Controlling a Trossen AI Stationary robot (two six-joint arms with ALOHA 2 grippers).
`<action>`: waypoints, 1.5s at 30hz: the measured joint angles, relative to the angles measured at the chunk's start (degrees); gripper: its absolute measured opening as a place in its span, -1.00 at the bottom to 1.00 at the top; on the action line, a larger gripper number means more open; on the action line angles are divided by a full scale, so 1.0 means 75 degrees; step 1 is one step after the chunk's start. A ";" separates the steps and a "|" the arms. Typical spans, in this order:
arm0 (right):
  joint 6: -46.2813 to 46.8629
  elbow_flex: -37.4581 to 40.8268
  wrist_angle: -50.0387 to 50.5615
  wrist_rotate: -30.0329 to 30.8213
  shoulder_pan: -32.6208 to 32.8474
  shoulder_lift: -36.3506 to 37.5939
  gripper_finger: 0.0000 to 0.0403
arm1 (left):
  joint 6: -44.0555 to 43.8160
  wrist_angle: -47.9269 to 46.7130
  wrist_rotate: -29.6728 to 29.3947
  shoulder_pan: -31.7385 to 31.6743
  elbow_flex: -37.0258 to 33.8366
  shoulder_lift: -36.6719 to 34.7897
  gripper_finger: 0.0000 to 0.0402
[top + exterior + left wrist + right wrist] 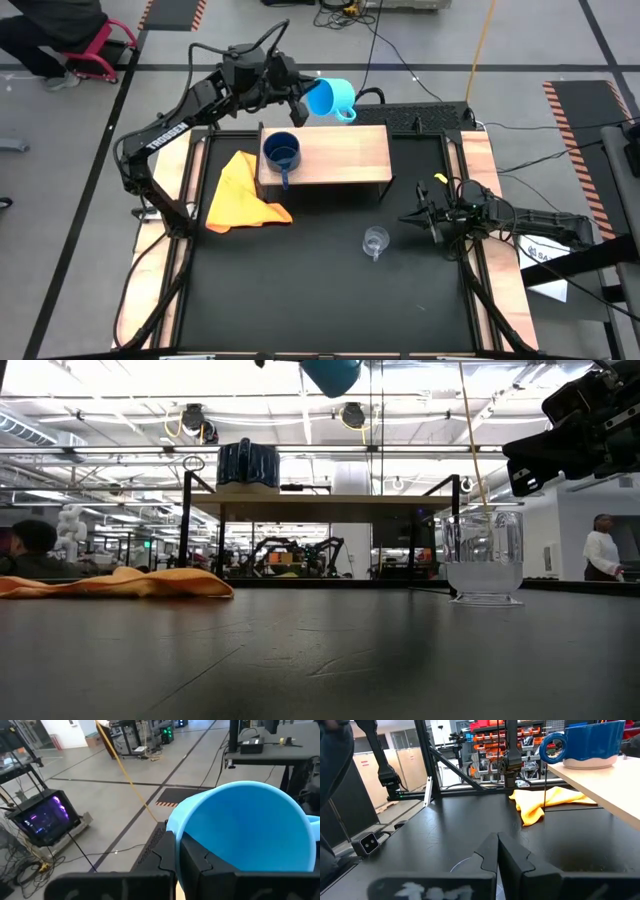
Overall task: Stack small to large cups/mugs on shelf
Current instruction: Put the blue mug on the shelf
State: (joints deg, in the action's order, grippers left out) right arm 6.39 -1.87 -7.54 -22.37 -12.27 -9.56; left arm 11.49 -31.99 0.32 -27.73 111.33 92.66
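On the black tabletop (320, 290), seen from above, largest first:
Shelf (340, 152): light-wood board on dark legs, toward 12 o'clock.
Left gripper (300, 100): raised past the shelf's 12 o'clock edge, fingers clamped on the light blue mug's rim.
Right gripper (415, 216): low at 3 o'clock, fingers closed on nothing.
Yellow-orange cloth (243, 192): crumpled at 9 o'clock, just beside the shelf.
Dark blue mug (282, 153): upright on the shelf's 9 o'clock end, handle toward 6 o'clock.
Light blue mug (331, 98): held tilted in the air, beyond the shelf's far edge.
Clear glass cup (375, 241): upright on the tabletop, at 6 o'clock of the shelf, near the right gripper.
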 joint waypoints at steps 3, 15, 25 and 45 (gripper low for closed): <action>0.0000 0.0000 0.0000 0.0000 0.0000 0.0001 -1.00 | -0.0071 -0.0012 0.0286 -0.0123 0.0000 0.0001 -0.98; -0.0015 0.0000 -0.0170 0.0000 0.0000 0.0003 -1.00 | 0.0169 -0.0717 0.0868 -0.0616 0.0003 0.0439 -0.98; -0.0018 0.0000 -0.0167 0.0000 0.0000 0.0003 -1.00 | 0.0626 -0.2235 0.1003 -0.0565 0.2064 0.2030 -0.98; -0.0225 0.0000 -0.0162 0.0003 0.0000 0.0000 -1.00 | 0.1697 -0.4318 0.0954 -0.0332 0.3095 0.2767 -0.98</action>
State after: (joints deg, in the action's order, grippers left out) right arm 4.71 -1.87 -8.75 -22.35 -12.27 -9.56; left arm 24.22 -64.38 7.47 -30.22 134.54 113.40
